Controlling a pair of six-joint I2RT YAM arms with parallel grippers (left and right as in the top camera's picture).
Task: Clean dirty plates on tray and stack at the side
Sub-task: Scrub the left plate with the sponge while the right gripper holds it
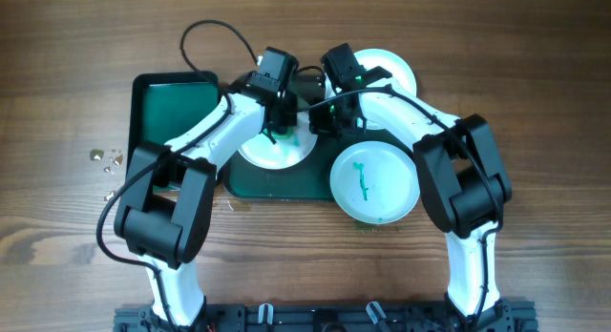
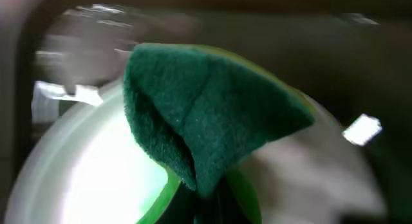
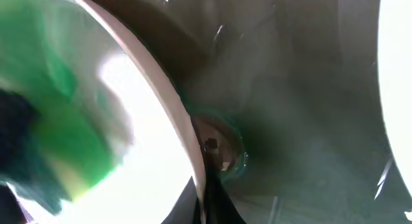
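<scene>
The left tool (image 1: 278, 120) is clamped on a green sponge (image 2: 206, 114) that presses on the white plate (image 1: 272, 155) on the dark tray (image 1: 177, 98). The right tool (image 1: 327, 118) pinches that plate's rim (the wrist view is blurred). A green-smeared plate (image 1: 374, 184) overlaps the tray's right edge.

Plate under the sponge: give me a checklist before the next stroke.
1. Sponge held in left hand: ok.
2. Right hand closed on the wiped plate rim: cannot tell, wrist view blurred.
3. Wiped plate free of marks: cannot tell, sponge and arms cover it.
4. Front plate clean: not ok, green streak on it.
5. Side plate clean: ok, visible part is white.
</scene>
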